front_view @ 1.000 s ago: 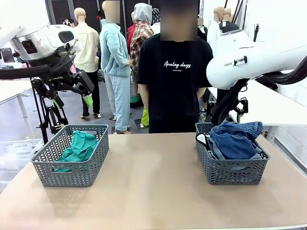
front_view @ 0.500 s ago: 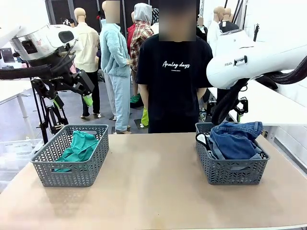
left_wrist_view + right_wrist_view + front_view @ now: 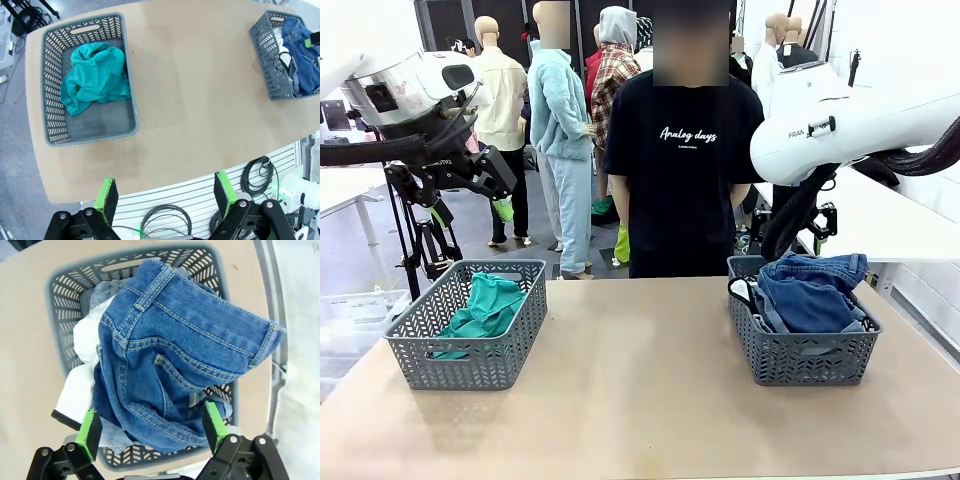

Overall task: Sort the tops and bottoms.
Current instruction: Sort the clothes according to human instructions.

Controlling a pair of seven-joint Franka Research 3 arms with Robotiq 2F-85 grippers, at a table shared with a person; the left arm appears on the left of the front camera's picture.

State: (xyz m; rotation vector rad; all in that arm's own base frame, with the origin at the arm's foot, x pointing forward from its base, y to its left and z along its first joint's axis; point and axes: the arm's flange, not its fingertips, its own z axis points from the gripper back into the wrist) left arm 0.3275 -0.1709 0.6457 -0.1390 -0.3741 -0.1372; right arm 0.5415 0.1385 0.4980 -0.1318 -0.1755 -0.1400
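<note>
A pale tan worktop (image 3: 640,390) with rounded corners is seen, its middle bare. Two grey lattice baskets are set well apart on it. In the left basket (image 3: 470,350) the teal-green top (image 3: 485,308) lies crumpled. In the right basket (image 3: 805,355) the bottoms are piled: the mid-blue denim shorts (image 3: 175,360) on top, the white shorts with black trim (image 3: 75,395) and the faded grey-blue denim (image 3: 102,292) beneath. The left end effector (image 3: 164,196) is held high over the near edge of the worktop, its jaws spread wide and holding nothing. The right end effector (image 3: 151,429) is held above the right basket, likewise wide and empty. A person in a black T-shirt (image 3: 682,170) stands at the far side. Grey floor (image 3: 360,250) lies beyond.
</note>
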